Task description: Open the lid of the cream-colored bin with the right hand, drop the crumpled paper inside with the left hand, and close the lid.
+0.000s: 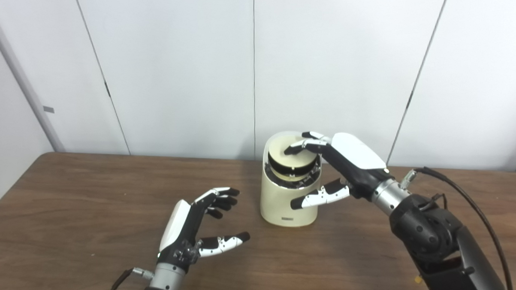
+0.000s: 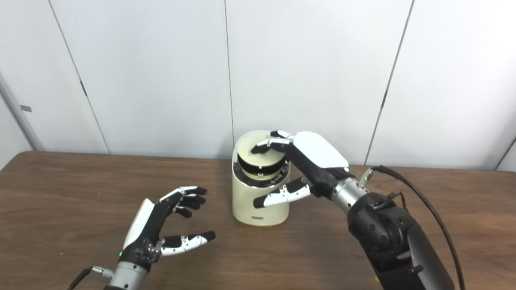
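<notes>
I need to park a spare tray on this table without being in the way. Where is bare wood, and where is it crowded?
Bare wood lies left of the left hand toward the table's left edge, and at the far right corner behind the right arm. The middle is crowded: the right hand rests on the bin's lid.

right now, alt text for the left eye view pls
The right robot hand rests its fingertips on the tilted lid of a cream-colored bin on a wooden table. The left robot hand waits open and empty beside it; no crumpled paper is visible.
</notes>
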